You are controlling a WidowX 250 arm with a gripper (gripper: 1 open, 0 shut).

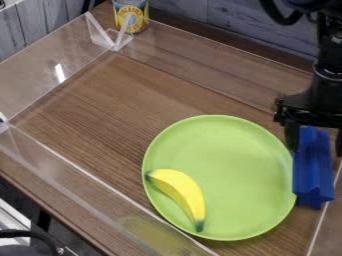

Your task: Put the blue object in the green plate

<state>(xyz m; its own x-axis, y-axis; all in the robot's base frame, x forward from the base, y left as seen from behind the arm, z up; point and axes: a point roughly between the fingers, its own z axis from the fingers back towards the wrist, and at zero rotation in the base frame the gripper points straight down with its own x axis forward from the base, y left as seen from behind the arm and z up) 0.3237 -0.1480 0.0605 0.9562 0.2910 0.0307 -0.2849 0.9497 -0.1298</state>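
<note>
The green plate lies on the wooden table at the lower right. The blue object is a long block lying lengthwise against the plate's right rim. I cannot tell whether it rests on the rim. My gripper points straight down over the block's far end and is open. Its dark fingers stand on either side of that end. Whether they touch the block is not clear. The arm above covers part of the gripper.
A yellow banana lies in the plate's near left part. A yellow can stands at the back left. Clear plastic walls fence the wooden table, one running close past the blue block on the right.
</note>
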